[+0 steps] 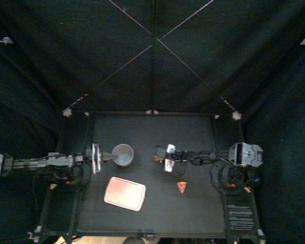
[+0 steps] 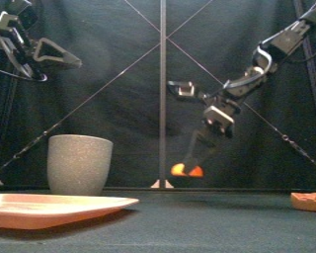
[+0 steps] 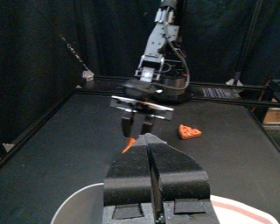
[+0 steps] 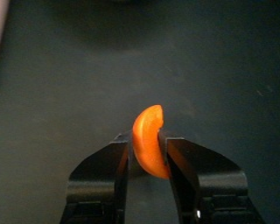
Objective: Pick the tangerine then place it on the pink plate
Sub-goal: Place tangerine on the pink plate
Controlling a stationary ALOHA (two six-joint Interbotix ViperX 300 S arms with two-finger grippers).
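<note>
Aloft, off table [image 1: 155,221], tangerine [image 4: 147,122] in right tool [image 4: 147,138]

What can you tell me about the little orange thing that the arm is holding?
The tangerine is a small orange toy, smooth like plastic, a crescent seen edge-on. The right end effector pinches it between both jaws and holds it clear of the table, behind and right of the pink plate. Nothing else touches it.

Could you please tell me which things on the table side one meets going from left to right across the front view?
pink plate → grey cup → tangerine → orange toy wedge
</note>
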